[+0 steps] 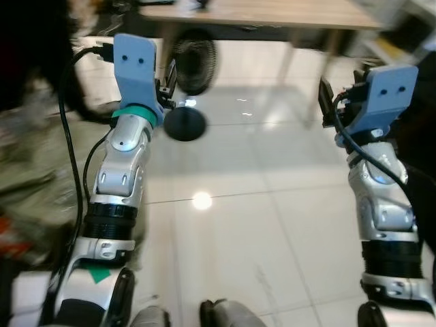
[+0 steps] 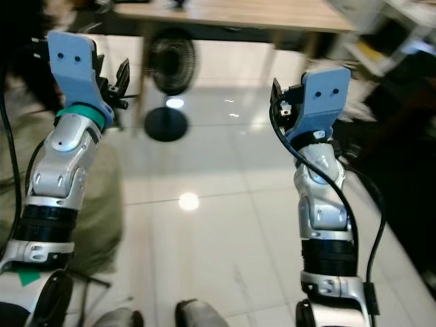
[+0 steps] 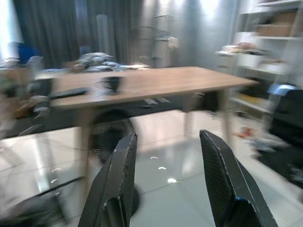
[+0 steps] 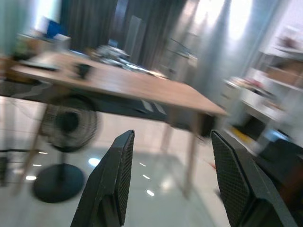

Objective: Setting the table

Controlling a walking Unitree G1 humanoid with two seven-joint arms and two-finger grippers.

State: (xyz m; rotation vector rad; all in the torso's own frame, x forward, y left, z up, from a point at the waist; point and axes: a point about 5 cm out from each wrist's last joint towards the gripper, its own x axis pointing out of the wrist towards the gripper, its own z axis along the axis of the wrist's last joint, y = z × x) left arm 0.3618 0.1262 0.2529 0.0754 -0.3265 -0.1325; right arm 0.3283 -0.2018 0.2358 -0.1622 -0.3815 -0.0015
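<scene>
Though motion blur smears everything, wooden table (image 3: 142, 82) reads ahead across glossy tile floor (image 1: 231, 204), small dark cup (image 3: 112, 83) on top, other clutter indistinct. Black standing fan (image 1: 193, 65) beneath table edge. Left gripper (image 3: 168, 184) and right gripper (image 4: 173, 182) raised, fingers apart, empty, well short of table.

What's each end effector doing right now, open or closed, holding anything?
Left end effector: open, holding nothing, aimed toward the table.
Right end effector: open, holding nothing.
</scene>
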